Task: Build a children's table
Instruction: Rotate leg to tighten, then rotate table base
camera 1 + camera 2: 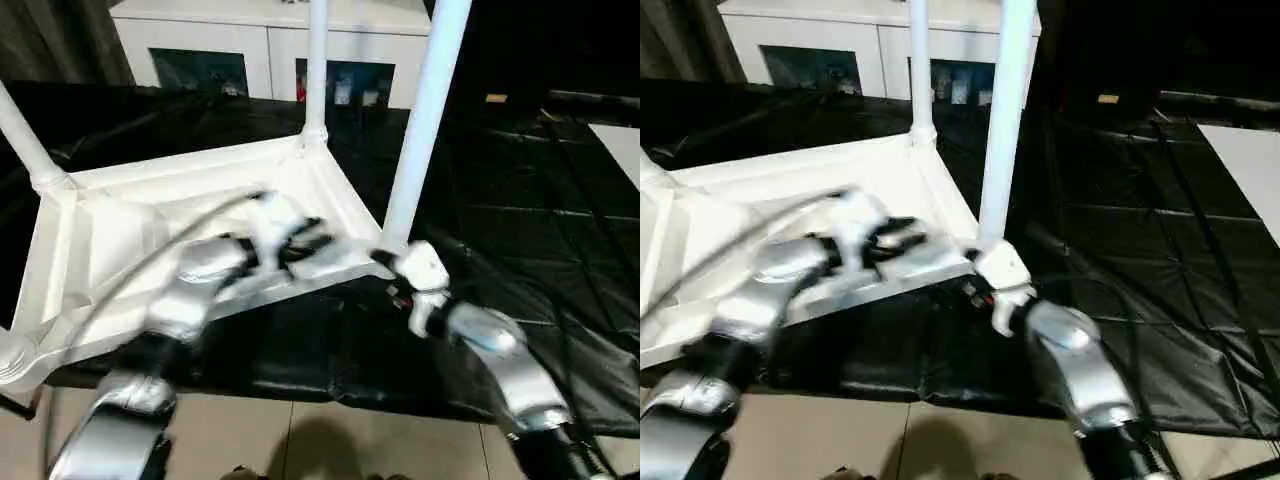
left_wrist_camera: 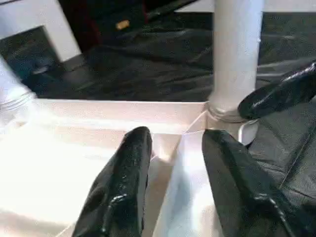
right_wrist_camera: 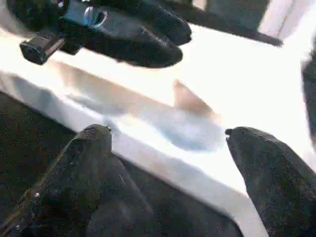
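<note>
Table top [image 1: 150, 230] lies upside down on black work table [image 1: 520, 240], sockets up so legs stand in corners. Left gripper [image 2: 173, 148] spread, moving above rim wall beside near-right leg [image 1: 425, 110], not holding it. Right gripper [image 3: 168, 143] spread, facing rim below that corner.

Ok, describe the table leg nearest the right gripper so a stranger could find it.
On the black-covered work table lies the upside-down white tabletop with legs standing up from its corners. Find the corner beside the right gripper; the leg rising there looks thickest, being nearest the camera.
</note>
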Tool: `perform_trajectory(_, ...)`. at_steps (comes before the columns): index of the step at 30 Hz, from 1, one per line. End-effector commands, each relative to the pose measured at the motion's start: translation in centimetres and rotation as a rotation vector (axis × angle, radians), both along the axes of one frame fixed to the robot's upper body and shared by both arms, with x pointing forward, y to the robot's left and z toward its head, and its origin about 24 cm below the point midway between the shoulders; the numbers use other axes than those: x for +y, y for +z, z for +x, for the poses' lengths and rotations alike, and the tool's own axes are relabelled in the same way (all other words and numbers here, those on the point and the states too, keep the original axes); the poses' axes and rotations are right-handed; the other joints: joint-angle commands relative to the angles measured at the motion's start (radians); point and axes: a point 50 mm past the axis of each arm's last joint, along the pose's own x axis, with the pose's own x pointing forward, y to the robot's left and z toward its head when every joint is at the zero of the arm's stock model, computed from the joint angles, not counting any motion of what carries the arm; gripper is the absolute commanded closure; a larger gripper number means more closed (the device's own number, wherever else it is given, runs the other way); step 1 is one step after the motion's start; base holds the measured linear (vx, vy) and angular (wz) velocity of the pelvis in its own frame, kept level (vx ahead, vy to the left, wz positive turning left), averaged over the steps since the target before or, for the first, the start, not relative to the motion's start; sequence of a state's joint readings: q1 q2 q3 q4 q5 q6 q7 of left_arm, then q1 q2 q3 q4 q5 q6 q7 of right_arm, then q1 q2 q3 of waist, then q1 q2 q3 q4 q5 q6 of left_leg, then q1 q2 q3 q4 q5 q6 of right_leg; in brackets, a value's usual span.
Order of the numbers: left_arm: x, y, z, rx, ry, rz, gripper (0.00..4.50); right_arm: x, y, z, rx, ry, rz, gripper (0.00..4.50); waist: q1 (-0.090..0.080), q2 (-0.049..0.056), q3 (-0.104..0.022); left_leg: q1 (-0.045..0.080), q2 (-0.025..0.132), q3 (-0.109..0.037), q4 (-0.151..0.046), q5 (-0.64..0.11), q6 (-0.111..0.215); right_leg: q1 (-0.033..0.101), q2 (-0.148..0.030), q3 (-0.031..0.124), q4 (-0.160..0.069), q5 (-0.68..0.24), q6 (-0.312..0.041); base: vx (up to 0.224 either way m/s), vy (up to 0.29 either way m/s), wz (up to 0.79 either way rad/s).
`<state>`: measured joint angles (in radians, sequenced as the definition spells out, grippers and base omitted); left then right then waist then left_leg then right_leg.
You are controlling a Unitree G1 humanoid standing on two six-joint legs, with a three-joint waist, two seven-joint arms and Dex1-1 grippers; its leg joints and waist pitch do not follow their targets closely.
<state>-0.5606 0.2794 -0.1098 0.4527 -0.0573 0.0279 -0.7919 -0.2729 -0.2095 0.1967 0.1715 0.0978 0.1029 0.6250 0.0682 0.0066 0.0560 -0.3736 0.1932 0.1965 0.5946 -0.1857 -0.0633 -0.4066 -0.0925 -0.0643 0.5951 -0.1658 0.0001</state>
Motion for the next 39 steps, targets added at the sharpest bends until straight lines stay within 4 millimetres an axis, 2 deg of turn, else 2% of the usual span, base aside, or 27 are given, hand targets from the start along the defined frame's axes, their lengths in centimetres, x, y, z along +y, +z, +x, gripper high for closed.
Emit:
perform_trajectory(1,0.7,1.0,-0.5,-0.015,0.038,-0.037,2.56,1.2,0.1,0.4,0.013,0.034,0.029,0.4,-0.002,-0.003,-0.062,0.022,0.042,-0.015,-0.081,-0.26,0.032,0.033,-0.047,0.044,-0.068,-0.26,-0.214,0.0,0.0,0.0)
perform_trajectory(2,0.8,1.1,-0.7,-0.014,0.045,-0.042,2.56,1.6,0.2,0.5,0.013,0.045,0.036,0.4,-0.001,-0.005,-0.064,0.019,0.044,-0.018,-0.082,-0.26,0.027,0.038,-0.05,0.043,-0.061,-0.251,-0.216,0.0,0.0,0.0)
perform_trajectory(3,0.8,1.1,-0.7,-0.014,0.045,-0.042,2.56,1.6,0.2,0.5,0.013,0.045,0.036,0.4,-0.006,-0.003,-0.062,0.009,0.043,-0.021,-0.088,-0.257,0.024,0.042,-0.051,0.042,-0.061,-0.252,-0.213,0.0,0.0,0.0)
perform_trajectory(4,1.8,1.3,-2.0,0.01,0.065,-0.04,2.56,3.5,0.7,1.1,0.001,0.105,0.053,0.4,-0.006,-0.004,-0.065,0.019,0.044,-0.018,-0.084,-0.265,0.017,0.036,-0.05,0.044,-0.06,-0.249,-0.209,0.0,0.0,0.0)
perform_trajectory(5,1.9,1.3,-2.3,0.018,0.065,-0.035,2.56,3.8,0.8,1.2,-0.002,0.112,0.052,0.4,-0.011,0.0,-0.066,0.015,0.049,-0.023,-0.085,-0.267,0.014,0.038,-0.056,0.044,-0.053,-0.238,-0.22,0.0,0.0,0.0)
perform_trajectory(6,2.0,1.3,-2.7,0.033,0.062,-0.027,2.56,4.1,0.9,1.3,-0.007,0.12,0.051,0.4,-0.018,-0.002,-0.063,0.006,0.045,-0.023,-0.089,-0.256,0.012,0.045,-0.053,0.042,-0.054,-0.245,-0.215,0.0,0.0,0.0)
perform_trajectory(7,2.3,1.1,-4.0,0.099,0.032,0.001,2.56,4.6,1.2,1.6,-0.018,0.128,0.047,0.4,-0.018,-0.008,-0.067,0.013,0.048,-0.022,-0.084,-0.246,0.01,0.042,-0.055,0.044,-0.048,-0.231,-0.219,0.0,0.0,0.0)
perform_trajectory(8,2.7,0.8,-5.5,0.159,-0.053,0.042,2.56,4.7,1.3,1.9,-0.023,0.117,0.037,0.4,-0.02,-0.003,-0.062,0.011,0.044,-0.02,-0.086,-0.227,0.017,0.039,-0.05,0.045,-0.051,-0.228,-0.217,0.0,0.0,0.0)
perform_trajectory(9,3.1,0.7,-6.3,0.196,-0.094,0.066,2.56,4.7,1.3,2.1,-0.028,0.106,0.031,0.4,-0.022,-0.001,-0.063,0.012,0.042,-0.02,-0.086,-0.228,0.017,0.037,-0.046,0.044,-0.05,-0.226,-0.219,0.0,0.0,0.0)
perform_trajectory(10,3.5,0.6,-7.0,0.232,-0.135,0.087,2.56,4.6,1.3,2.4,-0.031,0.089,0.021,0.4,-0.021,-0.007,-0.061,0.015,0.04,-0.017,-0.086,-0.229,0.014,0.035,-0.044,0.046,-0.052,-0.231,-0.221,0.0,0.0,0.0)
perform_trajectory(11,3.5,0.6,-7.0,0.232,-0.135,0.087,2.56,4.6,1.3,2.4,-0.031,0.089,0.021,0.4,-0.022,-0.004,-0.062,0.016,0.04,-0.017,-0.086,-0.228,0.011,0.035,-0.042,0.046,-0.05,-0.228,-0.222,0.0,0.0,0.0)
perform_trajectory(12,4.3,0.5,-7.8,0.276,-0.164,0.135,2.56,4.3,1.3,2.9,-0.04,0.061,-0.001,0.4,-0.019,-0.003,-0.061,0.023,0.039,-0.014,-0.085,-0.224,0.004,0.03,-0.039,0.046,-0.052,-0.219,-0.22,0.0,0.0,0.0)
perform_trajectory(14,5.5,0.3,-7.9,0.316,-0.145,0.217,2.56,3.8,1.4,3.3,-0.049,0.051,-0.025,0.4,-0.018,-0.003,-0.059,0.024,0.037,-0.012,-0.087,-0.237,-0.005,0.029,-0.036,0.047,-0.052,-0.226,-0.212,0.0,0.0,0.0)
perform_trajectory(16,6.8,0.3,-8.2,0.351,-0.117,0.299,2.56,3.3,1.4,3.8,-0.056,0.033,-0.046,0.4,-0.016,0.005,-0.057,0.027,0.036,-0.015,-0.09,-0.262,-0.024,0.03,-0.038,0.047,-0.051,-0.24,-0.196,0.0,0.0,0.0)
perform_trajectory(20,8.0,0.8,-8.7,0.396,-0.072,0.374,2.56,2.4,1.4,4.8,-0.069,0.002,-0.101,0.4,-0.019,0.002,-0.059,0.027,0.033,-0.017,-0.089,-0.288,-0.044,0.033,-0.039,0.048,-0.051,-0.251,-0.199,0.0,0.0,0.0)
perform_trajectory(26,8.8,0.7,-8.6,0.442,-0.003,0.47,2.56,1.9,1.5,4.7,-0.067,0.231,-0.227,0.4,-0.02,-0.003,-0.06,0.022,0.032,-0.015,-0.081,-0.264,-0.017,0.038,-0.039,0.049,-0.049,-0.229,-0.214,0.0,0.0,0.0)
perform_trajectory(29,9.1,0.2,-8.8,0.477,0.017,0.501,2.56,1.7,1.7,5.3,-0.105,0.226,-0.299,0.4,-0.021,-0.005,-0.06,0.019,0.032,-0.016,-0.078,-0.25,-0.012,0.039,-0.042,0.049,-0.048,-0.246,-0.223,0.0,0.0,0.0)
perform_trajectory(33,9.4,-0.3,-9.4,0.527,0.021,0.52,2.56,2.2,2.1,6.0,-0.122,0.223,-0.284,0.4,-0.028,-0.006,-0.059,0.019,0.031,-0.017,-0.076,-0.282,-0.014,0.035,-0.041,0.049,-0.052,-0.296,-0.222,0.0,0.0,0.0)
perform_trajectory(34,9.4,-0.4,-9.6,0.538,0.021,0.526,2.56,2.5,2.3,5.9,-0.121,0.254,-0.27,0.4,-0.03,-0.01,-0.059,0.019,0.031,-0.018,-0.076,-0.289,-0.011,0.035,-0.04,0.049,-0.052,-0.305,-0.219,0.0,0.0,0.0)
perform_trajectory(39,9.5,-0.4,-9.6,0.544,0.048,0.538,2.56,3.5,2.5,5.0,-0.113,0.456,-0.259,0.4,-0.03,-0.006,-0.06,0.018,0.035,-0.02,-0.077,-0.289,-0.002,0.035,-0.04,0.048,-0.048,-0.284,-0.228,0.0,0.0,0.0)
